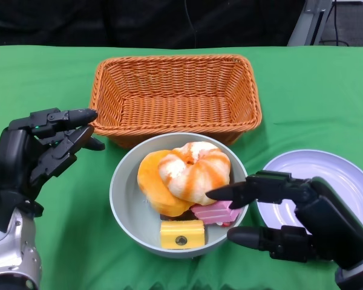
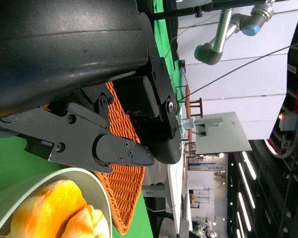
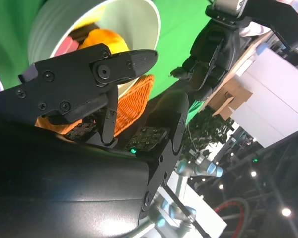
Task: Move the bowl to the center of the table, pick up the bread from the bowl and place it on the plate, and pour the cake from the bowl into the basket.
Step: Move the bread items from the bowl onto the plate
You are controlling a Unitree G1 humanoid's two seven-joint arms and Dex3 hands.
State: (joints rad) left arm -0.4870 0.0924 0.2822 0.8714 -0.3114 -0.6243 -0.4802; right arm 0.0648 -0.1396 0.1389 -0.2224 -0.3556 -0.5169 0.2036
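A green cloth (image 1: pixel 308 103) covers the table, with dark background behind it. The bowl (image 1: pixel 126 199) sits near the middle of the table, just in front of the wicker basket (image 1: pixel 175 96), its far rim close to the basket's near wall. Inside the bowl lie 2 pieces of bread: an orange round (image 1: pixel 154 181) and a white-and-orange ring (image 1: pixel 196 172) leaning on it. In front of them are a yellow cake block (image 1: pixel 181 234) and a pink cake piece (image 1: pixel 215 212). The plate (image 1: pixel 339 181) lies to the bowl's right, partly hidden by the right hand (image 1: pixel 290 214). That hand holds nothing, its fingers apart; 1 finger reaches over the bowl's right rim toward the ring, possibly touching it. The left hand (image 1: pixel 45 148) hovers left of the bowl beside the basket's corner, fingers nearly closed and holding nothing.
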